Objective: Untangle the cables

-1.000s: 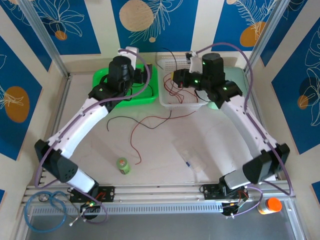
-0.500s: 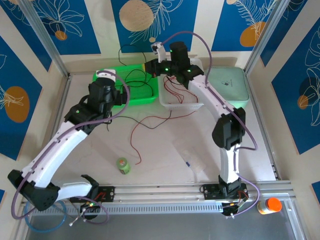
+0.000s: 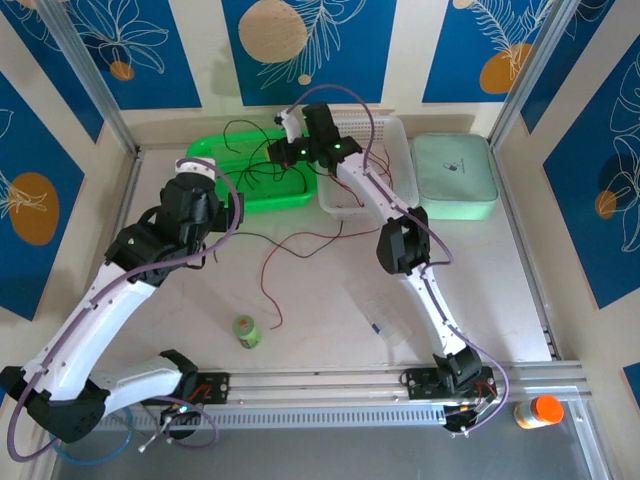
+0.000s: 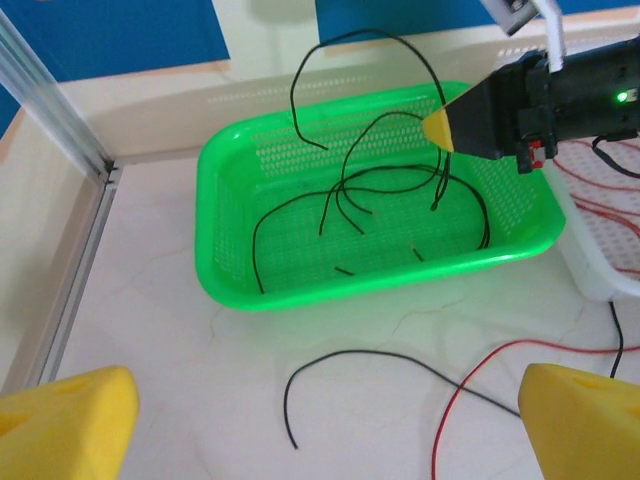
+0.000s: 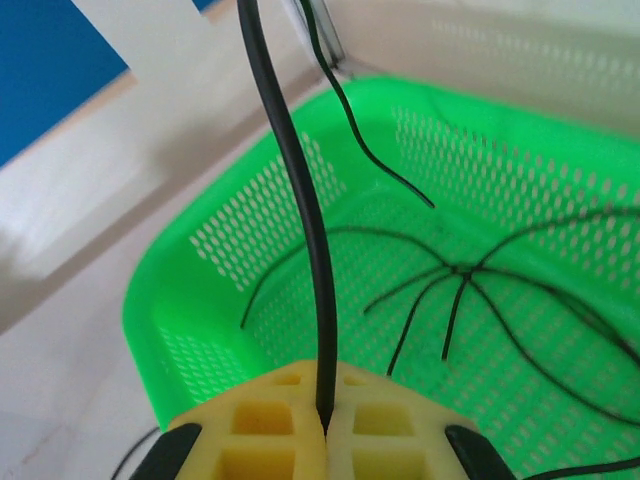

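At the far left of your table sits a bright green perforated plastic basket (image 3: 296, 196), with a white perforated plastic basket (image 3: 400, 150) just to its right. Further right lies a pale mint rectangular lidded box (image 3: 455, 175). Nearer you, a small green can (image 3: 247, 331) sits left of centre. A crumpled clear plastic bag (image 3: 385, 318) lies to its right, and an orange-capped bottle (image 3: 540, 411) rests at the near right corner.

you have two baskets, one green basket (image 3: 260, 202) and one white basket (image 3: 395, 140), plus one mint lidded box (image 3: 455, 175), one small green can (image 3: 246, 331) and one orange-capped bottle (image 3: 541, 411). on the bare table (image 3: 480, 270) you count one black cable (image 4: 380, 357) and at least one red cable (image 4: 455, 395); the black strands (image 4: 390, 170) in the green basket cross too much to count.
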`<state>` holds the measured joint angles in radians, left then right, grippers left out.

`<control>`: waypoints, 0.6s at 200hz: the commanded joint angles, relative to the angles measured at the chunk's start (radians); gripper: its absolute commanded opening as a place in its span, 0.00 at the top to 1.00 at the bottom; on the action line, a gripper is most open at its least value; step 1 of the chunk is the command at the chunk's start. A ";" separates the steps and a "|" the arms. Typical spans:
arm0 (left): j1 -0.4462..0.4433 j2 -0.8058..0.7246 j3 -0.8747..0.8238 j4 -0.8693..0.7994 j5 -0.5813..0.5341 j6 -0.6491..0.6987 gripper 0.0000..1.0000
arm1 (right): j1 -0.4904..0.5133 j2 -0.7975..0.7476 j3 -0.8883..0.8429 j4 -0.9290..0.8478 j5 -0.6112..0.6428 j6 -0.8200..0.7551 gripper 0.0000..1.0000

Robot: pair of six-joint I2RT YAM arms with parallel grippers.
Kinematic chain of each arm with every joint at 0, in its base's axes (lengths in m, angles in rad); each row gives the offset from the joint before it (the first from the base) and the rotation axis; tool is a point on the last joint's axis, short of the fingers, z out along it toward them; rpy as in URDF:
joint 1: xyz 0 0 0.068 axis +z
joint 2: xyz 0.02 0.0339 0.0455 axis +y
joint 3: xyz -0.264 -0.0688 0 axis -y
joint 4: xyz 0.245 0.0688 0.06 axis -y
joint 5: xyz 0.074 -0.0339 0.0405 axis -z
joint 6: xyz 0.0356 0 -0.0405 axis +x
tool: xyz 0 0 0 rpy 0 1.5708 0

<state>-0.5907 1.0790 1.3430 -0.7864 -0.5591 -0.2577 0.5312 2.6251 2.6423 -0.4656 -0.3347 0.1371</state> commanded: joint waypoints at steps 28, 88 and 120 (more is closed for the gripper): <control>0.006 -0.017 -0.005 -0.101 0.036 -0.021 0.03 | 0.031 0.058 0.002 -0.047 0.058 -0.032 1.00; 0.008 0.057 0.043 -0.176 0.099 -0.034 0.04 | 0.044 0.050 0.009 -0.079 0.070 -0.008 0.56; 0.008 0.124 0.058 -0.187 0.148 -0.041 0.05 | 0.044 -0.006 0.001 -0.098 0.063 0.013 0.51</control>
<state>-0.5907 1.1664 1.3666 -0.9363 -0.4641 -0.2817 0.5724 2.6869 2.6419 -0.5266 -0.2615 0.1318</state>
